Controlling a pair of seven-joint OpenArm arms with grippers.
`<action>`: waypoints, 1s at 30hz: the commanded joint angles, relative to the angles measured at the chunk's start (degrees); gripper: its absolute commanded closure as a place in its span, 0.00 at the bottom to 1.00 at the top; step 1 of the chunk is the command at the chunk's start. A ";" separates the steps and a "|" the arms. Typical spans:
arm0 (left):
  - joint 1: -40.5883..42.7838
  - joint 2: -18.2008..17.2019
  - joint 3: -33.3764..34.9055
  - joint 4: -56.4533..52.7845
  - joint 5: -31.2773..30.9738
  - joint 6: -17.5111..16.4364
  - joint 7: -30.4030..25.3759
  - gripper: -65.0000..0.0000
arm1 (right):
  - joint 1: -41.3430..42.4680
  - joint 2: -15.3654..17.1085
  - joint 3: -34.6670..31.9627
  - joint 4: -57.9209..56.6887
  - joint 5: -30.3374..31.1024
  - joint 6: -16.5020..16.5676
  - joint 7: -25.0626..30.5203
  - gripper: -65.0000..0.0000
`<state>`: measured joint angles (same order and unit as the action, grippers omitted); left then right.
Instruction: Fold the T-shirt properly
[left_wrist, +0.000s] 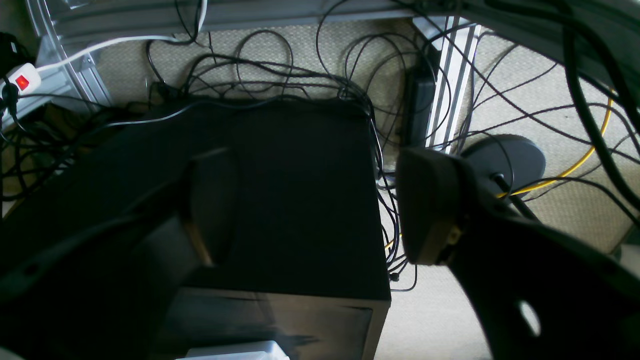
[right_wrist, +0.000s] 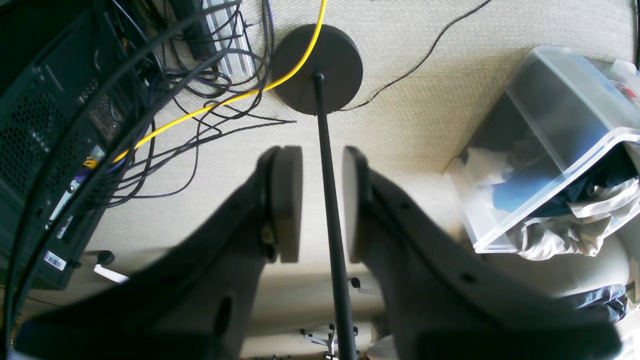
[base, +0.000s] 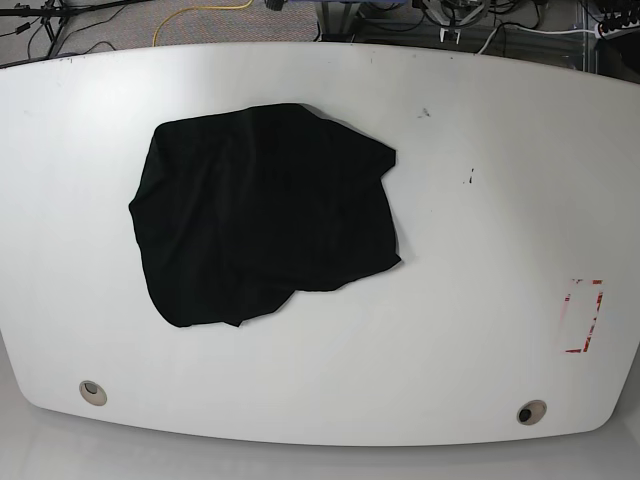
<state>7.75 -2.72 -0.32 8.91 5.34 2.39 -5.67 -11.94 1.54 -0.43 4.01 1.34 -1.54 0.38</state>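
The black T-shirt (base: 265, 210) lies crumpled in a rough bunched patch on the left half of the white table (base: 480, 300); it shows only in the base view. Neither arm appears there. In the left wrist view my left gripper (left_wrist: 320, 210) hangs over the floor beside the table, its jaws wide open and empty. My right gripper (right_wrist: 322, 200) also looks down at the floor. Its pads (right_wrist: 287, 200) stand a narrow gap apart with nothing between them, and the thin black pole seen through the gap is farther down.
Below the left gripper are a black computer case (left_wrist: 300, 200), tangled cables and a power strip (left_wrist: 22, 80). Below the right gripper are a round stand base (right_wrist: 317, 70) and a clear bin of clothes (right_wrist: 550, 150). A red mark (base: 583, 315) is on the table's right.
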 joint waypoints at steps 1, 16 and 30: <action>0.30 -0.29 0.02 0.10 -0.04 0.23 -0.13 0.30 | -0.51 -0.05 0.07 -0.20 -0.12 -0.24 0.02 0.80; 0.23 -0.32 -0.52 0.50 -0.09 0.05 0.20 0.46 | -0.54 0.00 0.17 -0.13 -0.08 -0.01 -0.16 0.80; -0.21 -0.30 -0.26 0.61 -0.07 0.05 0.25 0.25 | -0.49 0.04 -0.12 -0.44 0.34 0.10 -0.08 0.80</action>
<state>7.29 -2.72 -0.69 9.39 5.34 2.35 -5.43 -11.84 1.48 -0.47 3.95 1.56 -1.52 0.38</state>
